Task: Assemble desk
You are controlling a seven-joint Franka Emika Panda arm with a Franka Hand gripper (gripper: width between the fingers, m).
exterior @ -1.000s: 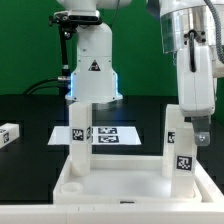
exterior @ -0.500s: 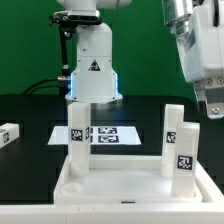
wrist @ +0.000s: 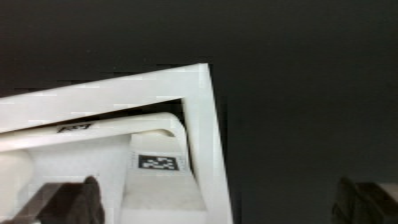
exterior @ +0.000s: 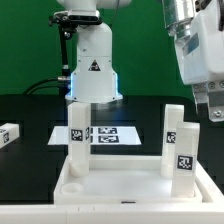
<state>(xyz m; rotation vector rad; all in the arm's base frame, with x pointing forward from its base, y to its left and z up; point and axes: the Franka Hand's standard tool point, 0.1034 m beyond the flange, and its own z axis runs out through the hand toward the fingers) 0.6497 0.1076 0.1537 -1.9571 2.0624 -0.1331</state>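
Note:
The desk's white rimmed panel [exterior: 125, 188] lies at the front of the table. Three white tagged legs stand upright in its corners: one on the exterior view's left [exterior: 78, 140], two on its right, a front one [exterior: 185, 152] and a rear one [exterior: 173, 125]. A fourth leg [exterior: 8, 134] lies loose on the black table at the far left edge. My gripper [exterior: 213, 110] hangs open above and to the right of the right legs, holding nothing. In the wrist view its dark fingers [wrist: 68, 202] frame a panel corner [wrist: 199, 110] and a tagged leg [wrist: 160, 158] far below.
The marker board [exterior: 112, 134] lies flat behind the panel. The white robot base [exterior: 92, 70] with a triangle sticker stands at the back centre. A green backdrop closes off the rear.
My gripper has opened, let go of the front right leg and moved up and to the exterior view's right. The leg stays standing in the panel.

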